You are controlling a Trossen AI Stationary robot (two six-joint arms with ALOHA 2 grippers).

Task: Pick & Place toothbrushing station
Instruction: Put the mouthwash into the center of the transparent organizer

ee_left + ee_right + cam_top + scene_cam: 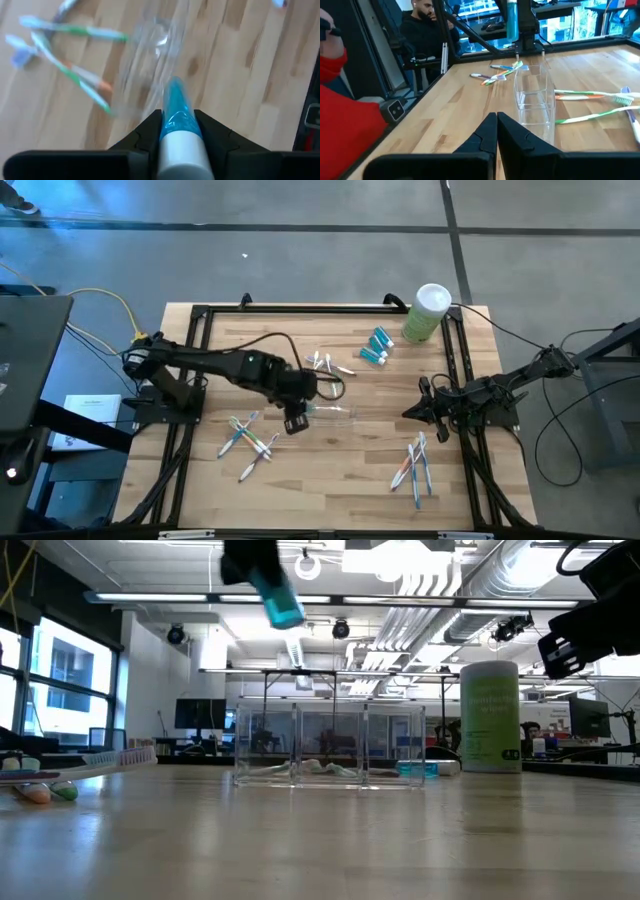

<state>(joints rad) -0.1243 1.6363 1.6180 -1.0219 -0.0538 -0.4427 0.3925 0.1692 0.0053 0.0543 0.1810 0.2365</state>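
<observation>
The left pincer grips a blue tube above the clear cup mid-bench. The tube looks light and slick (hold it near the cap). The right pincer waits closed.

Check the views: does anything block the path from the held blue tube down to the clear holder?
Nothing visible does. The left tool is shut on a blue tube above the clear holder. In the low view only open air lies between them. The toothbrushes lie off to the side on the table.
</observation>
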